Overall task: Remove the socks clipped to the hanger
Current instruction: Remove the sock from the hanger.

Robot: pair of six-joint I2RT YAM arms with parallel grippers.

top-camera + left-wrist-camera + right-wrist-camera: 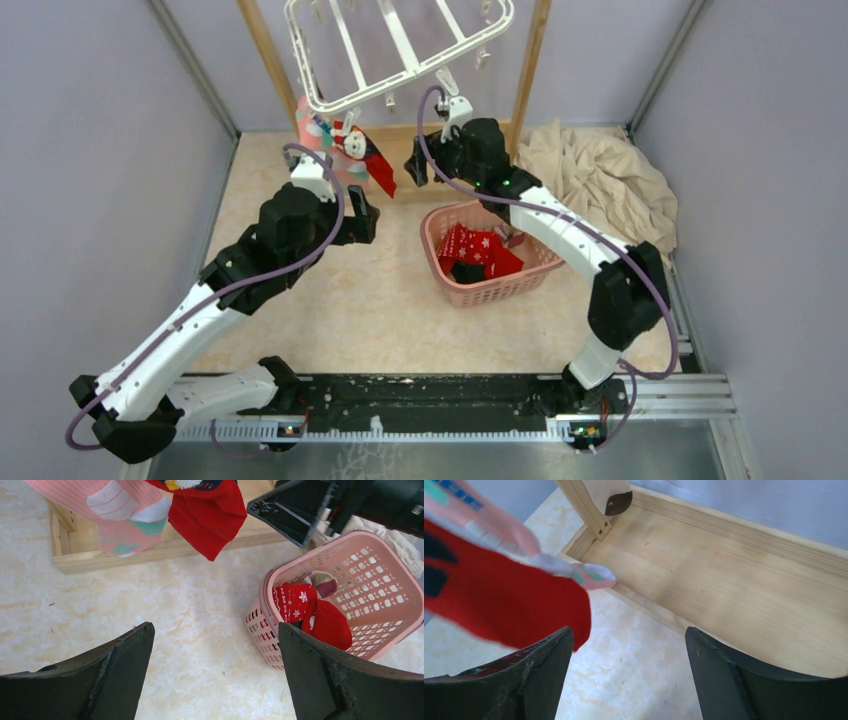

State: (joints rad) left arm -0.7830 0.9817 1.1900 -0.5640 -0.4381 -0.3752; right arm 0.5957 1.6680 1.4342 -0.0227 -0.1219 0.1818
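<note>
The white hanger point(400, 40) hangs tilted at the top, between wooden posts. A pink sock point(316, 130) and a red sock point(372, 160) hang from its low left corner; both show in the left wrist view, the pink sock point(120, 515) and the red sock point(210, 515), and in the right wrist view, the pink sock point(499, 535) and the red sock point(499, 600). My left gripper point(362, 222) is open and empty below the hanging socks. My right gripper point(420, 160) is open and empty just right of the red sock. Red and black socks point(478, 252) lie in the pink basket point(445, 282).
The wooden frame's base point(734, 590) lies behind the hanging socks, with posts point(262, 50) either side. A crumpled beige cloth point(600, 175) lies at the back right. Lilac walls close in the cell on three sides.
</note>
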